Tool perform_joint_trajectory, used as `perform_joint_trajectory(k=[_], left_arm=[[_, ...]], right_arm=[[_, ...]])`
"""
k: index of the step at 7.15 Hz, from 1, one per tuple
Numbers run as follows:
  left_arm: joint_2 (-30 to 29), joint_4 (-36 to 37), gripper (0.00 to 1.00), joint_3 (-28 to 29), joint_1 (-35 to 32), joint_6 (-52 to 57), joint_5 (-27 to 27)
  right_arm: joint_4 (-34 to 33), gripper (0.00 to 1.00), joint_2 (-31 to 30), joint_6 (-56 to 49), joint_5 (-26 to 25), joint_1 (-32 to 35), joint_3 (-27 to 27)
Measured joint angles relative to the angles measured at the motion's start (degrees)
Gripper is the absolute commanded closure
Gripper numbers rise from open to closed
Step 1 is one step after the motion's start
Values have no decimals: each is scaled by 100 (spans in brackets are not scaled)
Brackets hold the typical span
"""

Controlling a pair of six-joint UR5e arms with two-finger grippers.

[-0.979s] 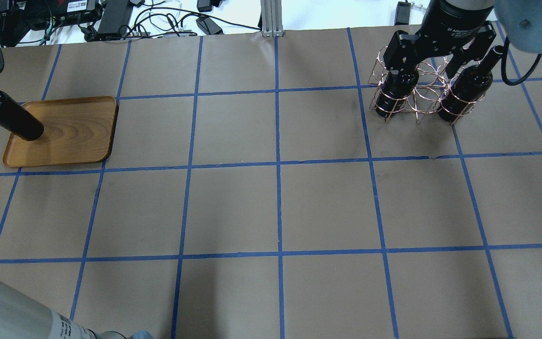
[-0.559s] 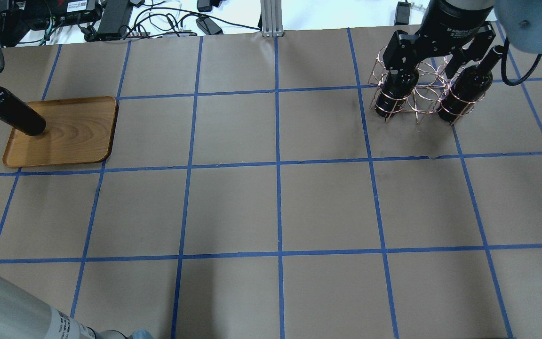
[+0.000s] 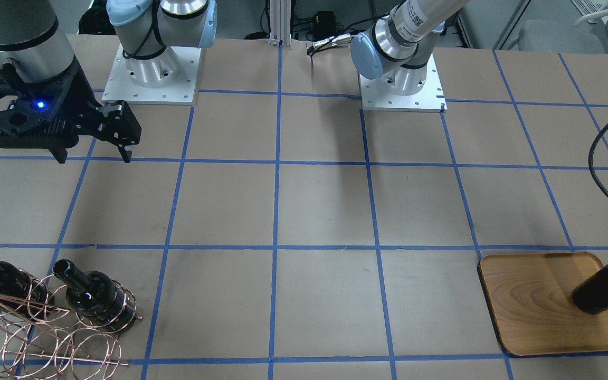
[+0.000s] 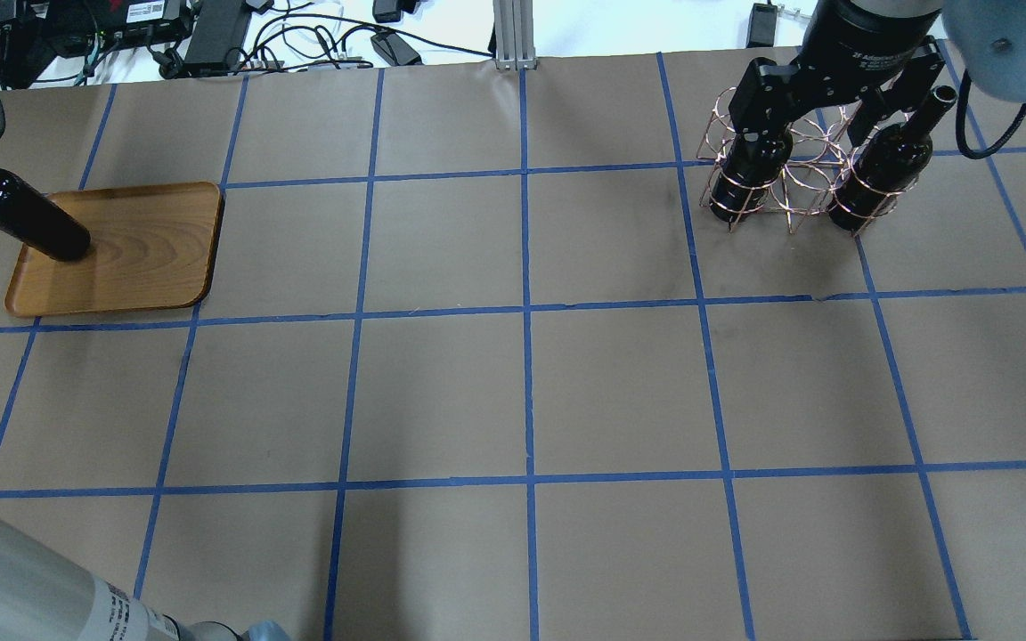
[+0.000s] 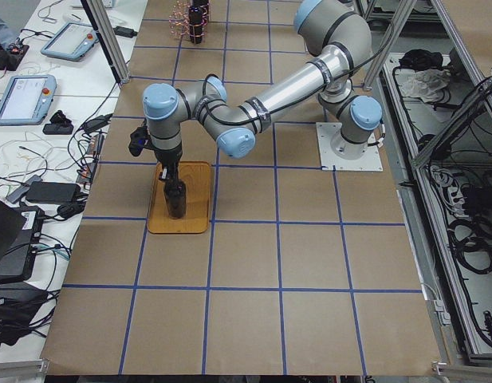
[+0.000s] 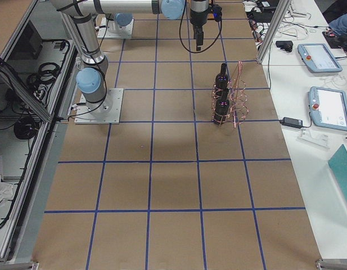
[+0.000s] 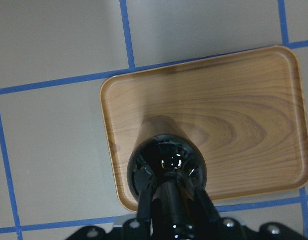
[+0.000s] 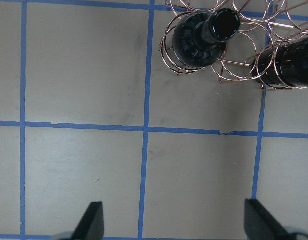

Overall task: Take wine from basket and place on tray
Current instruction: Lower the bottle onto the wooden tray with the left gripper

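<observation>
My left gripper (image 7: 173, 212) is shut on the neck of a near-black wine bottle (image 4: 28, 223) and holds it upright over the left part of the wooden tray (image 4: 143, 258). Its base is at or just above the tray; I cannot tell if it touches. The bottle (image 3: 605, 285) and the tray (image 3: 531, 301) also show in the front view. The copper wire basket (image 4: 789, 178) stands at the far right with two more bottles, one (image 4: 745, 174) and another (image 4: 883, 169). My right gripper (image 4: 834, 98) is open and empty, high above the basket (image 8: 233, 65).
Cables and power units (image 4: 210, 36) lie beyond the table's far edge, beside an aluminium post (image 4: 513, 36). Blue tape lines grid the brown table. The two arm bases (image 3: 151, 74) stand at the robot's side.
The bottle in my left gripper has sunk a little toward the tray. My right gripper has hardly moved.
</observation>
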Motion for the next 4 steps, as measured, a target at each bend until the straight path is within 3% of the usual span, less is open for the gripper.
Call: perform_joint_trajectory(k=[1, 2, 3, 4], left_arm=[[-2, -4, 92, -10, 31, -15, -81], [-4, -7, 79, -25, 62, -21, -123], [-3, -7, 78, -41, 82, -24, -138], [0, -7, 66, -47, 96, -27, -145]], right_arm=[[-8, 0, -3, 9, 1, 0, 3], [-19, 0, -6, 17, 2, 0, 5], [-27, 0, -6, 20, 3, 0, 5], [-28, 0, -6, 26, 3, 0, 6]])
